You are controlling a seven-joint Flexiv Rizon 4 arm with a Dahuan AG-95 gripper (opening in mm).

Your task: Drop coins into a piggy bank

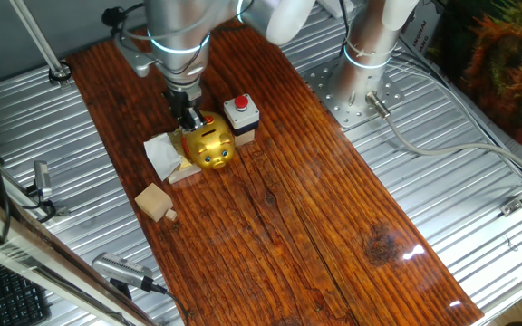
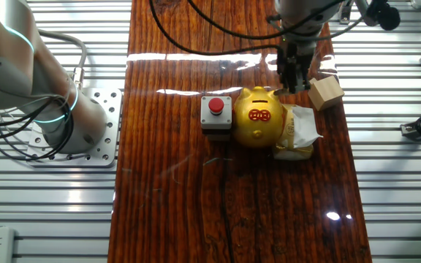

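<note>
the claw [image 1: 191, 119] hangs straight down from the silver arm, its dark fingers close together with the tips above the top rear of the piggy bank [image 1: 208, 144]. in the other fixed view the claw [image 2: 292, 80] shows the same narrow stance, tips above the upper edge of the gold body, but whether anything is pinched between them cannot be told; the gap is too small and dark to read.

the piggy bank [image 2: 259, 116] sits on the dark striped wooden table [image 1: 315, 217], in the half nearer the arm's base, snout turned away from the arm in one fixed view, and a red emblem shows on its back in the other. it rests against a crumpled white wrapper [image 1: 163, 155] with a pale slab under it, on the side away from the button box.

just beside the piggy bank, on the opposite side, stands a whitish box with a red button [image 1: 241, 110], touching or nearly touching the gold body. a light wooden block [image 1: 155, 201] lies apart from the group, tilted, closer to the table's edge.
</note>
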